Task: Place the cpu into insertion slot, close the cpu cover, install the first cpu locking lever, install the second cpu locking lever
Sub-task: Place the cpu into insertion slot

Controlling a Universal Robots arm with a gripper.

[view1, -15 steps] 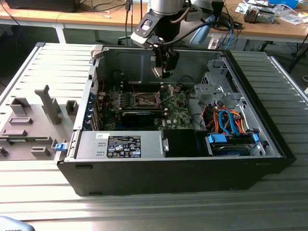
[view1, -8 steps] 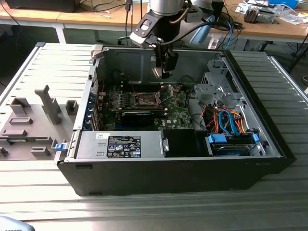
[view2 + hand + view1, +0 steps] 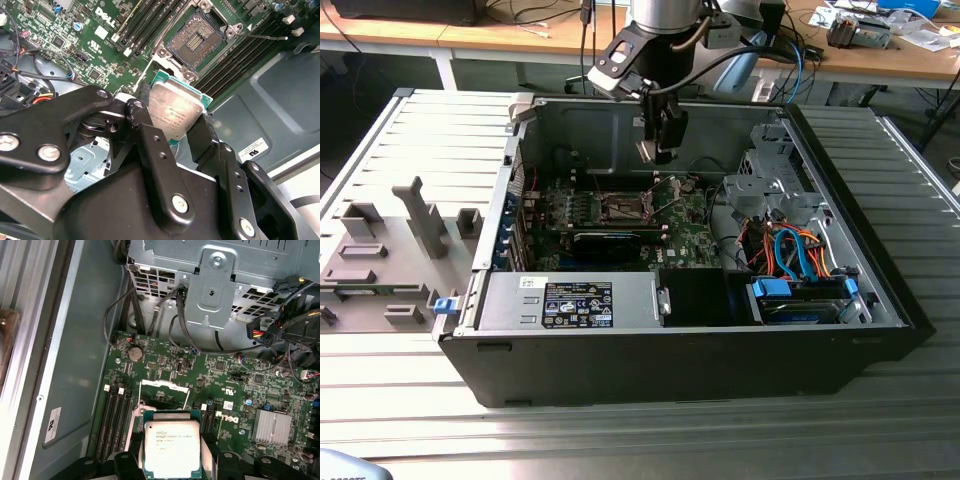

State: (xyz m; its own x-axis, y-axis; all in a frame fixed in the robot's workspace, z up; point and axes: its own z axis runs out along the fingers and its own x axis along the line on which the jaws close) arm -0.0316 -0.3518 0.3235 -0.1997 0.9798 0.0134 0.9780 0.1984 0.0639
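Observation:
My gripper [image 3: 658, 140] hangs inside the open computer case [image 3: 880, 290], above the motherboard, shut on the cpu [image 3: 174, 111]. The chip is a pale silver square on a green edge, pinched between the black fingers [image 3: 145, 135] in both wrist views [image 3: 171, 446]. The insertion slot [image 3: 196, 39] lies open a short way off, with a dark centre and a silvery rim, and nothing sits in it. It also shows in the exterior view [image 3: 623, 207], below and left of the gripper. The cpu cover [image 3: 165, 386] stands raised at the socket's edge. Two thin locking levers [image 3: 265, 36] are swung away from the socket.
A long black expansion card [image 3: 610, 240] lies in front of the socket and memory slots [image 3: 235, 55] flank it. The drive cage [image 3: 770, 180] and orange and blue cables [image 3: 795, 250] fill the case's right side. A grey fixture [image 3: 390, 250] sits outside on the exterior view's left.

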